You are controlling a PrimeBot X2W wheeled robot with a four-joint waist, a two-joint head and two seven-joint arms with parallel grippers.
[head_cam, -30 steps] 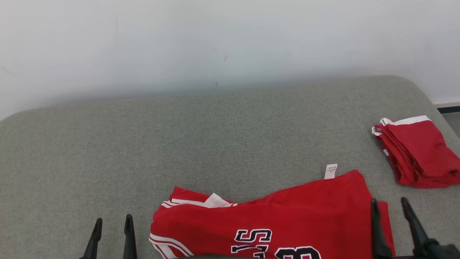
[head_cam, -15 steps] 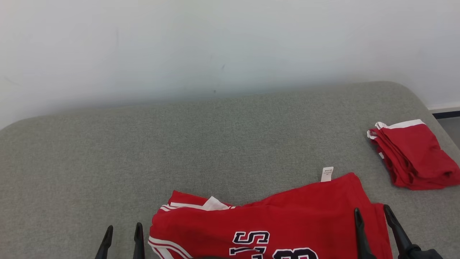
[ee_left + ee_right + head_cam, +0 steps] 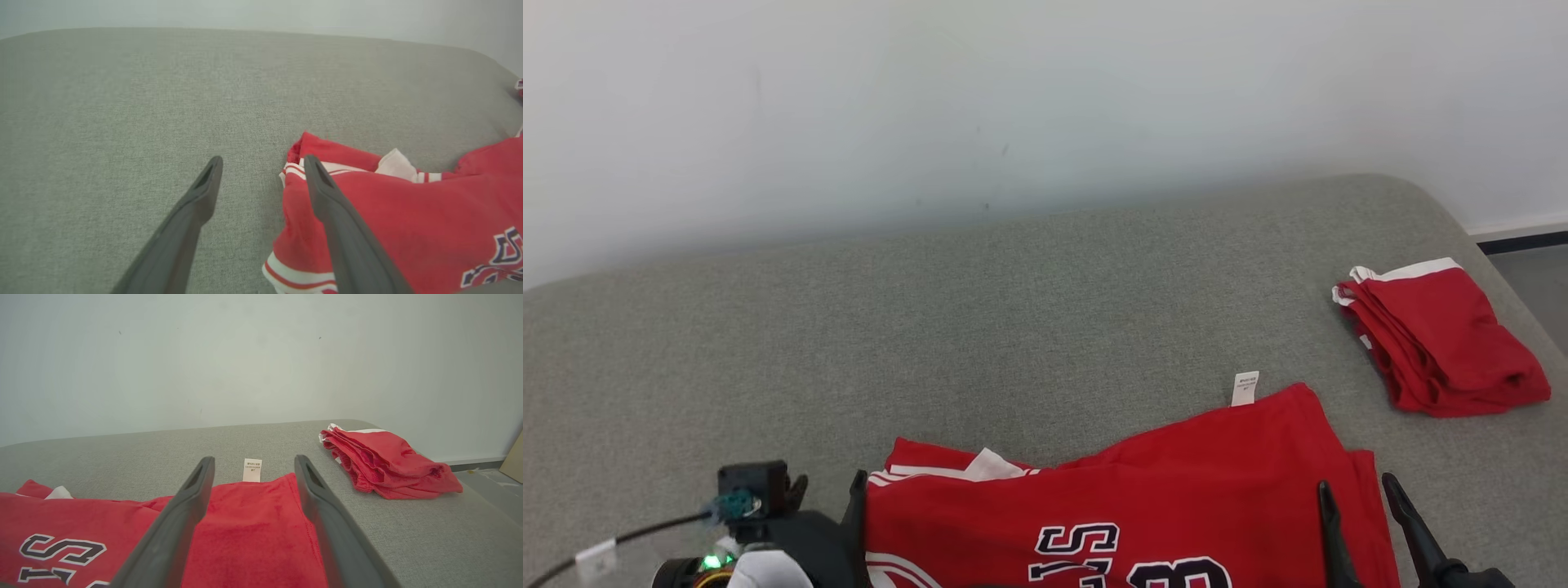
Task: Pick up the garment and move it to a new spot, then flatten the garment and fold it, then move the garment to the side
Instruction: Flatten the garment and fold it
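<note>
Red garment (image 3: 1111, 506) seen lower centre, rumpled on grey surface (image 3: 1013, 327). L end effector (image 3: 262, 160) & R end effector (image 3: 254, 458) held wide, empty. Risk: only top layer pinched, so fabric gets bunched.

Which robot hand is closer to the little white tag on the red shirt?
Right. The right gripper, open, is over the red shirt near the white tag. The left gripper is at the shirt's opposite, striped end.

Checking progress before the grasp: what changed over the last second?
Both hands neared the red jersey: left hand moved right to its left edge, right hand moved left over its right edge. Nothing grasped; both stay open. Jersey and folded red garment lie unmoved.
</note>
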